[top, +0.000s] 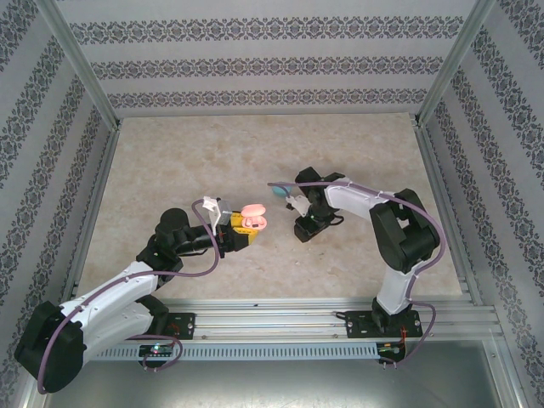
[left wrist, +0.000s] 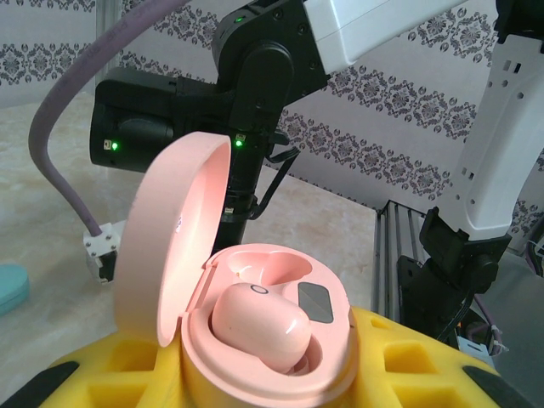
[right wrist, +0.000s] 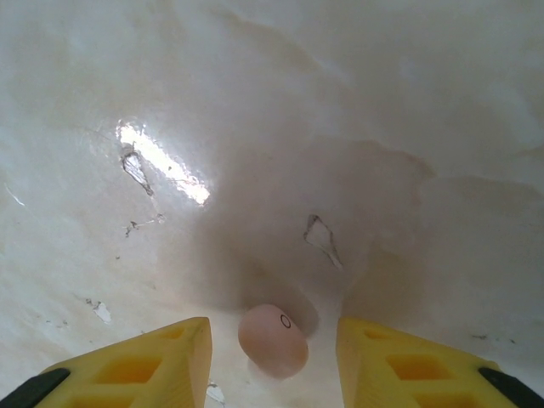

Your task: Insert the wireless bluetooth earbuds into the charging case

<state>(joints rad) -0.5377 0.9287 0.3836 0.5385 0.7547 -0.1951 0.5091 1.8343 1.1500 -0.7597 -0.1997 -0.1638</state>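
In the left wrist view the pink charging case (left wrist: 280, 357) is held with its lid (left wrist: 170, 229) swung up. My left gripper (left wrist: 263, 378) is shut on the case, a yellow finger (left wrist: 416, 361) on either side. One pink earbud (left wrist: 259, 327) lies in the near socket; the far socket (left wrist: 263, 268) is empty. A second pink earbud (right wrist: 272, 340) lies on the table. My right gripper (right wrist: 272, 370) is open and points down, a finger (right wrist: 136, 365) on each side of the bud without touching it. From above, the case (top: 252, 219) and right gripper (top: 304, 229) are a short way apart.
A light blue case (top: 279, 194) lies on the marble table (top: 212, 153) just behind the two grippers, and its edge is at the left in the left wrist view (left wrist: 8, 289). Patterned walls and metal rails (top: 280, 319) ring the table.
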